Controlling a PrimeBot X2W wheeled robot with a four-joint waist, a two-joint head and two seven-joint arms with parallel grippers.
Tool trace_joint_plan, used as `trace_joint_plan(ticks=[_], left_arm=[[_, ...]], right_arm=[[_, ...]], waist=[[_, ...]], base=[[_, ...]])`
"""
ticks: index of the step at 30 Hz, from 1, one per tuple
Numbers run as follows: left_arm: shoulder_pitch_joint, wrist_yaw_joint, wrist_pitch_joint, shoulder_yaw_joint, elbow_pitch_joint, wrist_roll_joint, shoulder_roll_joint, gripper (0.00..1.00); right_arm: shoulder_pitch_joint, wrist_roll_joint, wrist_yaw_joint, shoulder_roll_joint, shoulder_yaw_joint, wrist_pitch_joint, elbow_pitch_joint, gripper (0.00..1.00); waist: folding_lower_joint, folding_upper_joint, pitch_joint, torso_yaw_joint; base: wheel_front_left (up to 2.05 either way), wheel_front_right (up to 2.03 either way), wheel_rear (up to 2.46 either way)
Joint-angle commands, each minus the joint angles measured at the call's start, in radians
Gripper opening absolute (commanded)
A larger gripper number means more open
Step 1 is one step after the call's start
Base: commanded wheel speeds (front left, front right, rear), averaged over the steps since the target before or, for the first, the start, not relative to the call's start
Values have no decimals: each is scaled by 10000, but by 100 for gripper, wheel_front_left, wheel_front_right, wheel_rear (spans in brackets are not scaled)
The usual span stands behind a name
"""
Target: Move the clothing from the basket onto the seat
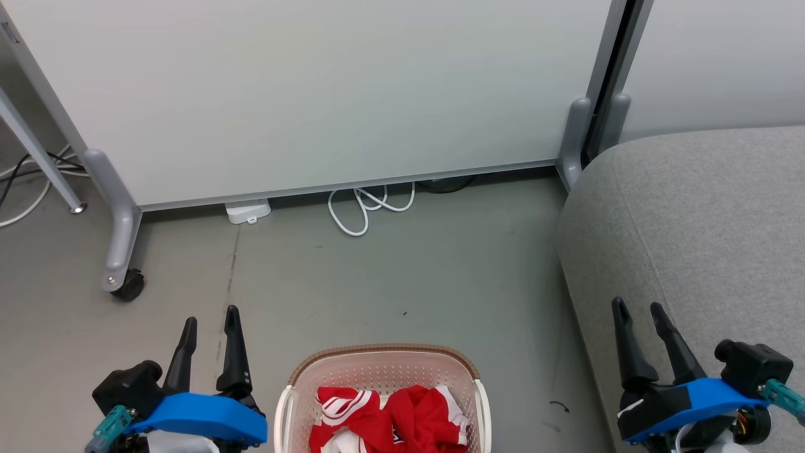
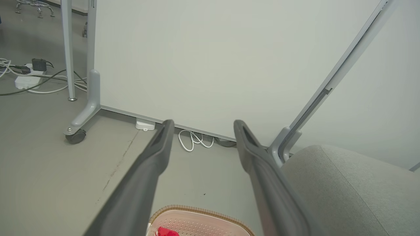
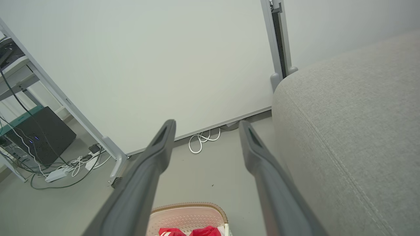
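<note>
The cream basket [image 1: 377,368] with a brown rim stands on the grey floor at the bottom centre of the head view. Red clothing [image 1: 415,415] with white stripes lies crumpled inside it. The grey seat [image 1: 704,226] fills the right side. My left gripper [image 1: 210,324] hangs open to the left of the basket, nothing between its fingers. My right gripper [image 1: 641,313] is open too, over the seat's front edge, right of the basket. The wrist views show the basket [image 2: 197,221] [image 3: 187,216], the clothing [image 2: 167,232] [image 3: 203,231] and the seat [image 2: 344,186] [image 3: 354,131] beyond open fingers.
A white wheeled partition [image 1: 314,94] stands behind the basket, with a castor [image 1: 129,286] at its left foot. A white cable loop [image 1: 368,207] and a small white box [image 1: 248,211] lie under it. More cables and a power strip [image 2: 26,82] sit farther left.
</note>
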Motion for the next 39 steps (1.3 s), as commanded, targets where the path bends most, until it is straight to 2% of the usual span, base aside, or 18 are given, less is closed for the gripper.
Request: trace_joint_plan(ticks=[1, 12, 39], left_arm=[[-219, -41, -91, -46, -55, 229, 79, 100], [-191, 41, -360, -58, 125, 1062, 48, 100], [-273, -114, -916, -111, 604, 2676, -93, 100]], right_arm=[[-230, -222, 18, -76, 30, -77, -99, 100], [-199, -1311, 20, -85, 104, -282, -94, 100], [-222, -3494, 26, -99, 51, -726, -36, 100]], waist=[[0, 0, 1, 3], [0, 0, 9, -10], [0, 0, -5, 10]], base=[[0, 0, 0], [0, 0, 0], [0, 0, 0]])
